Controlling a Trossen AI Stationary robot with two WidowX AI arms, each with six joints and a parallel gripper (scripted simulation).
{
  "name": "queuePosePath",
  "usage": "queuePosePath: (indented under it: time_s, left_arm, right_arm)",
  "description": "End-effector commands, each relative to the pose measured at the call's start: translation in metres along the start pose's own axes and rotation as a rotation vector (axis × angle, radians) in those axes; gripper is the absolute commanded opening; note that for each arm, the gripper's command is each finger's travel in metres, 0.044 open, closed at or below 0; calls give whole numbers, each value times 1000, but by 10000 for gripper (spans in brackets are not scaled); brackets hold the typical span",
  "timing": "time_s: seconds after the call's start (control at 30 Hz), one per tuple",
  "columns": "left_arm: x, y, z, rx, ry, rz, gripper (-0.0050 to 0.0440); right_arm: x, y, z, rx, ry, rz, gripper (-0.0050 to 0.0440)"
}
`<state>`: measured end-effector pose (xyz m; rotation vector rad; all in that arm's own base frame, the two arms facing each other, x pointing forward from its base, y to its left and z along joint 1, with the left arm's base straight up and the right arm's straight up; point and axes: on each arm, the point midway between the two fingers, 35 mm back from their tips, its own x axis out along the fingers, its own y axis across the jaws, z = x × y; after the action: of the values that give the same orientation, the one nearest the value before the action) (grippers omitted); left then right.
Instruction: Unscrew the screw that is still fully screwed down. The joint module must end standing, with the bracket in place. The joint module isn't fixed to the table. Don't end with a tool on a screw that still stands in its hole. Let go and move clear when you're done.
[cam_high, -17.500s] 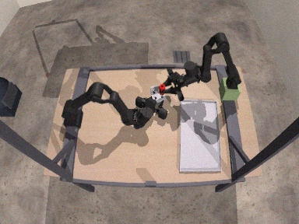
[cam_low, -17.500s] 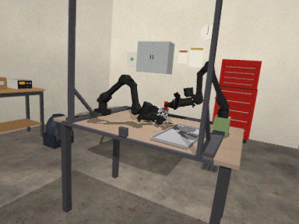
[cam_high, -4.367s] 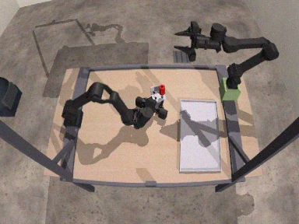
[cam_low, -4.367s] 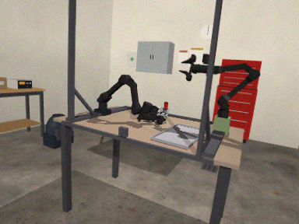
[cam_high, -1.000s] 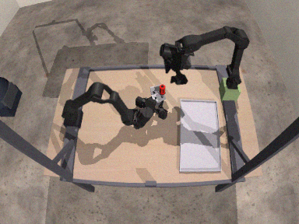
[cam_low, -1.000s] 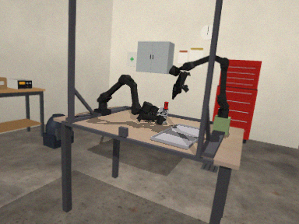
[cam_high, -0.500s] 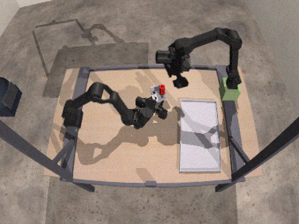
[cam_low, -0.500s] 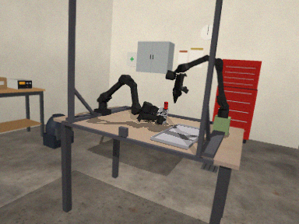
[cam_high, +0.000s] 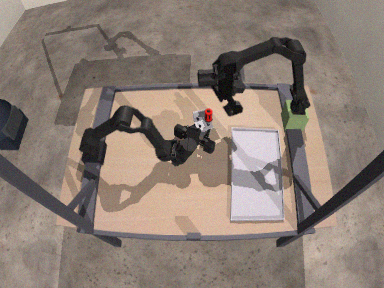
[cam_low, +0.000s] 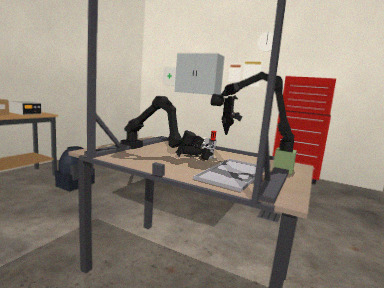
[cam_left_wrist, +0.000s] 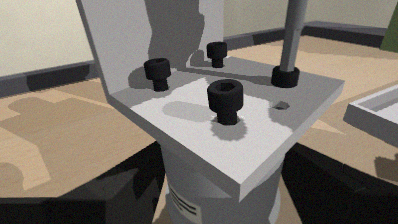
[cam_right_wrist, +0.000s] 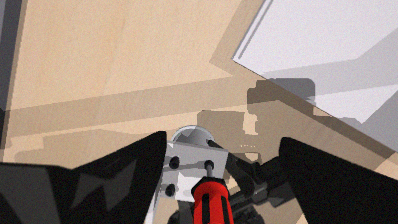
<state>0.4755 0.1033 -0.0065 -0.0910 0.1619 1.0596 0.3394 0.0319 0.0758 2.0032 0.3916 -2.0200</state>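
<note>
The joint module stands upright with the pale L-shaped bracket on top. Three black screws stand raised with shank showing: left, back and front. A fourth screw sits flush on the plate, with the tip of the red-handled screwdriver in its head; the driver stands upright. My left gripper is shut on the module's body, below the bracket. My right gripper is open and empty, above and beside the driver.
A white tray lies on the table beside the module. A green block is at the right arm's base. The frame's upright posts stand at the table's edges. My left arm reaches low across the table.
</note>
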Motion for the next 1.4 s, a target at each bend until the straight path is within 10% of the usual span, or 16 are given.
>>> queuePosePath:
  time_s: [0.0,1.37]
  left_arm:
    - [2,-3,11,-25,-13,-1,245]
    - [2,-3,11,-25,-13,-1,245]
  right_arm:
    - [-11,1,-5,-1,36,11,300]
    - [29,2,-7,-1,36,11,300]
